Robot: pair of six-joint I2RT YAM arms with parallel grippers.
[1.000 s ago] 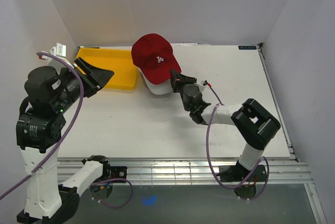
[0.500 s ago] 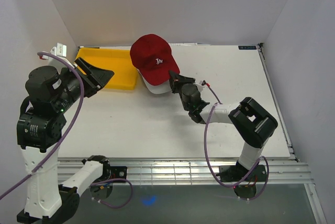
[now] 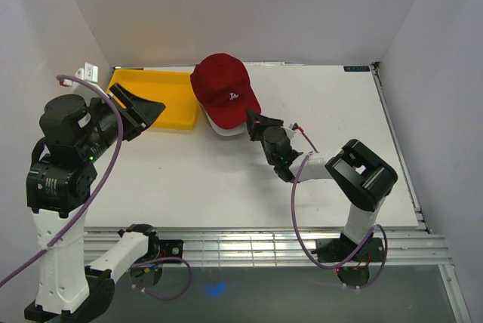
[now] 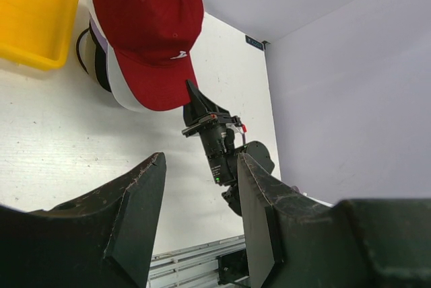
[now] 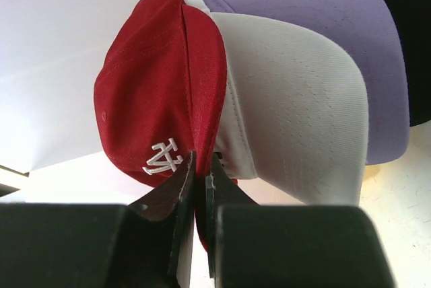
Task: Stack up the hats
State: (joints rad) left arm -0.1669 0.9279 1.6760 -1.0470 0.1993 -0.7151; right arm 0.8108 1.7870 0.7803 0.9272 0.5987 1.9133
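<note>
A red cap (image 3: 221,87) with a white logo lies on top of a pile of caps at the back middle of the table. Under it I see the brims of a white cap (image 5: 296,106), a lavender cap (image 5: 323,12) and a black cap (image 5: 411,39). My right gripper (image 3: 253,121) is shut on the red cap's brim (image 5: 202,99), pinching its edge. The red cap also shows in the left wrist view (image 4: 151,25). My left gripper (image 3: 149,107) is open and empty, raised at the left near the yellow tray.
A flat yellow tray (image 3: 162,89) lies left of the cap pile, also in the left wrist view (image 4: 34,12). White walls close the back and sides. A metal rail (image 3: 249,244) runs along the table's near edge.
My right gripper has moved the red cap down over the pile, so less of the white cap shows. The left arm has barely moved.
</note>
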